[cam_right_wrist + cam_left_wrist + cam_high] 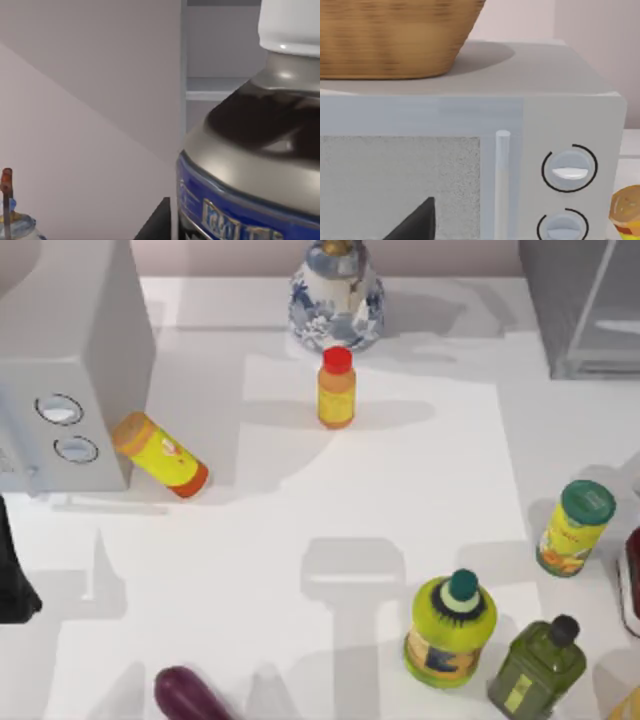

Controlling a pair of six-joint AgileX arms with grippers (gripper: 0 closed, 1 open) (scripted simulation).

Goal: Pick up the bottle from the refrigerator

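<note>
The right wrist view sits hard up against the bottle [250,150]. It stands upright, long axis vertical, with the white round cap uppermost, a glossy dark shoulder sloping out beneath it, and a blue label band with pale lettering below that. Behind it run a grey upright edge and a shelf line of the refrigerator [220,90], but the bottle is already out of the compartment, well in front of it. A dark wedge at the frame's lower edge is probably part of the right claw [157,222], just beside the bottle. Whether its fingers are spread, or closed on the bottle, cannot be told here.

The right arm is plainly the nearer one. The coming move turns on whether the bottle, out of the refrigerator, is already in that claw: if so, a carry over the counter.

Farther off, the left claw [415,220] hangs in front of the microwave [470,165], whose top carries a wicker basket [390,35]. Only a dark tip is visible, so its opening cannot be judged. From above, the refrigerator [585,305] stands at the counter's [250,570] far right corner, and the left arm [15,580] is at the left edge.
</note>
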